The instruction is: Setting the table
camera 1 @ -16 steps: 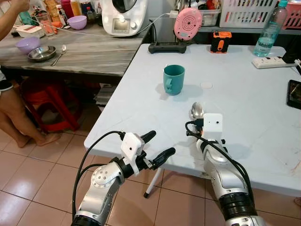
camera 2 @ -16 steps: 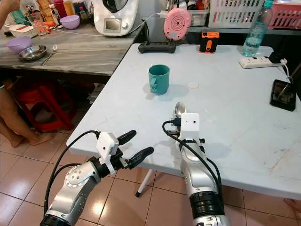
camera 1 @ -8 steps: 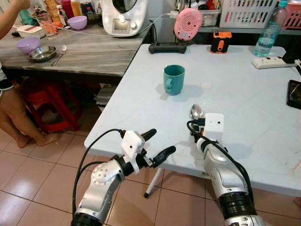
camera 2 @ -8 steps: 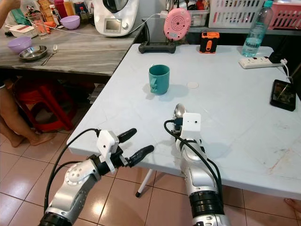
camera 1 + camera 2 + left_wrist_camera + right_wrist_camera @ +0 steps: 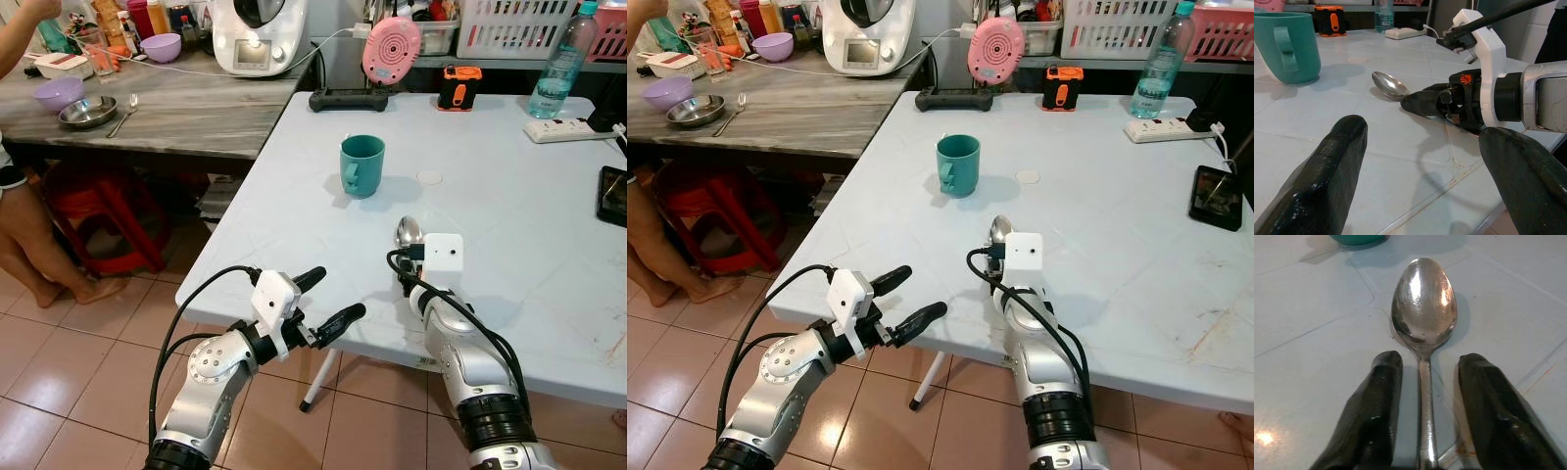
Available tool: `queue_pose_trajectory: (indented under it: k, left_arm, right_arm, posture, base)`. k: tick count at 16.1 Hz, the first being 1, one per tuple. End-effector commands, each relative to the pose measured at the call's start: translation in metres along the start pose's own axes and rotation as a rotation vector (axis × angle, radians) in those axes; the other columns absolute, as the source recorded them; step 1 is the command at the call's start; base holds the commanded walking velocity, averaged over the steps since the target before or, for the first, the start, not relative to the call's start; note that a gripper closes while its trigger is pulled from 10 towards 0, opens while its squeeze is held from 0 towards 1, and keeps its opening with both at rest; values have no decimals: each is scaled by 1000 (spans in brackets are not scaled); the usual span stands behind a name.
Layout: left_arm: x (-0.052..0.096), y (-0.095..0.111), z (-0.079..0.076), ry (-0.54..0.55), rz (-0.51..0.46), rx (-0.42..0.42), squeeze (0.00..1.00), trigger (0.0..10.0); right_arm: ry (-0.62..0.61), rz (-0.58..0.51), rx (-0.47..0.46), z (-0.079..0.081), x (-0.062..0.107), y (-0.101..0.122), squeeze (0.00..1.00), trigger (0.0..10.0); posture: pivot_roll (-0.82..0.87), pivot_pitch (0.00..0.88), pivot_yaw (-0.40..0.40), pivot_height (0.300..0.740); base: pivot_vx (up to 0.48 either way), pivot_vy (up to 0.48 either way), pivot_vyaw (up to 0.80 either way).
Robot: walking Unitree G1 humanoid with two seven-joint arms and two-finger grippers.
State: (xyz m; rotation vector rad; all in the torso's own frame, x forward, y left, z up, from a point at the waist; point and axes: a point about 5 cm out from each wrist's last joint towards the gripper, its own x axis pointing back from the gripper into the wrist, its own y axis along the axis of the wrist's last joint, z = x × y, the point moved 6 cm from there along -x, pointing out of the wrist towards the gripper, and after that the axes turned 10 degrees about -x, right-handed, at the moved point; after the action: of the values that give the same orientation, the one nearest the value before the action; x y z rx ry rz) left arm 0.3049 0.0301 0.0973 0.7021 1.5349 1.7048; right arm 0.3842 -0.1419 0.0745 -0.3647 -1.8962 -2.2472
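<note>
A metal spoon [image 5: 409,232] lies flat on the white table [image 5: 294,225], bowl pointing toward the teal mug [image 5: 361,164] farther in. My right gripper [image 5: 1430,361] is low over the table near its front edge. It is open, with a black finger on each side of the spoon's handle [image 5: 1426,396] and a small gap on both sides. My left gripper [image 5: 335,294] hangs open above the table's front edge, to the left of the right arm, with nothing between its fingers [image 5: 1337,166].
A phone [image 5: 613,195], a power strip [image 5: 571,128] and a water bottle [image 5: 563,61] are at the table's right and back. A wooden counter [image 5: 196,108] with bowls adjoins on the left. A person [image 5: 24,235] and a red stool [image 5: 93,211] stand beside it.
Almost nothing differs. My right wrist has shifted very slightly; the spoon, the mug and my left gripper stay where they were.
</note>
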Motion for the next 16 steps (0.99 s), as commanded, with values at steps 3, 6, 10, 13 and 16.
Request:
queue_pose_trajectory:
  k: [3, 6, 10, 13, 16]
  left_arm:
    - [3, -1, -1, -14, 10, -1, 0, 10000]
    - [2, -1, -2, -24, 10, 3, 0, 10000]
    - [2, -1, -4, -31, 10, 2, 0, 10000]
    - [3, -1, -5, -35, 10, 0, 0, 10000]
    - [2, 1, -2, -25, 4, -6, 0, 10000]
  right_arm:
    - [-10, 155, 4, -3, 4, -41, 0, 0]
    - [-9, 172, 4, -4, 5, -45, 0, 0]
    - [-9, 179, 1, -4, 6, -47, 0, 0]
    - [-9, 180, -10, -5, 6, -48, 0, 0]
    - [-13, 178, -27, -5, 6, -48, 0, 0]
  posture:
    - [-154, 50, 102, 740]
    - [-156, 52, 104, 740]
    - [-156, 55, 103, 740]
    - [-152, 54, 101, 740]
    - [-145, 50, 96, 740]
  base:
    - [0, 0, 0]
    - [0, 0, 0]
    - [0, 0, 0]
    - [0, 0, 0]
    - [0, 0, 0]
